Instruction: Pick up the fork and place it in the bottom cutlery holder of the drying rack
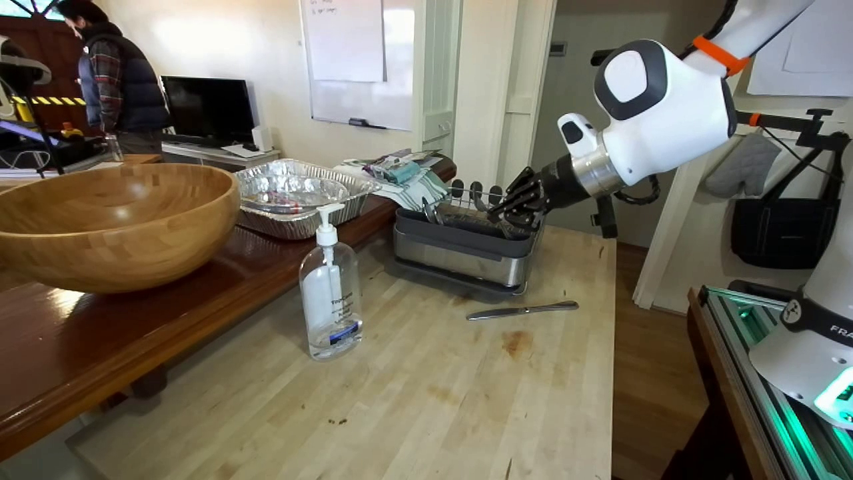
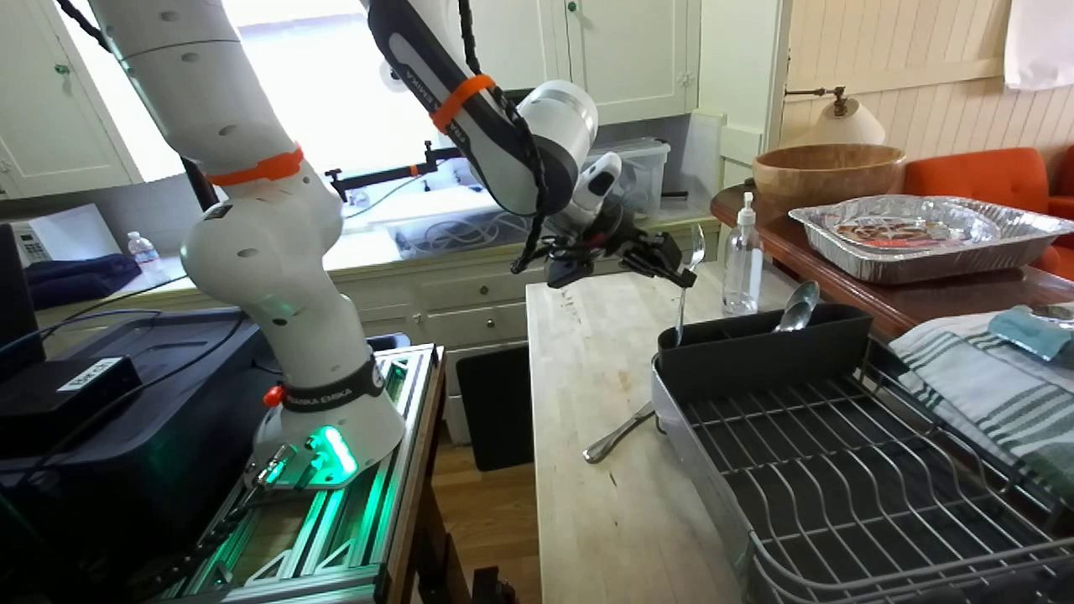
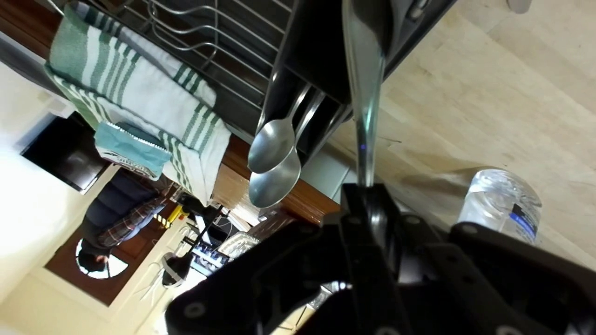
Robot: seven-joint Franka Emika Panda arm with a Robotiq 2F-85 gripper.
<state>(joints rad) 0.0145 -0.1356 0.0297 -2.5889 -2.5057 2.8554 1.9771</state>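
Observation:
My gripper (image 2: 686, 275) is shut on the silver fork (image 2: 680, 315), holding it nearly upright with its head up and handle down. The gripper (image 1: 510, 210) also shows above the drying rack (image 1: 460, 257). In the wrist view the fork handle (image 3: 365, 116) runs from the fingertips (image 3: 369, 197) toward the end compartment of the dark cutlery holder (image 2: 763, 361). The handle's lower end is at that compartment's opening; how deep it reaches I cannot tell. The rack (image 2: 713, 478) has grey metal sides and wire rails.
Spoons (image 3: 274, 153) stand in another compartment of the holder. A knife (image 1: 523, 311) lies on the table beside the rack. A pump bottle (image 1: 331, 300), a wooden bowl (image 1: 120, 227), foil trays (image 1: 300, 193) and a striped towel (image 2: 982, 386) are nearby.

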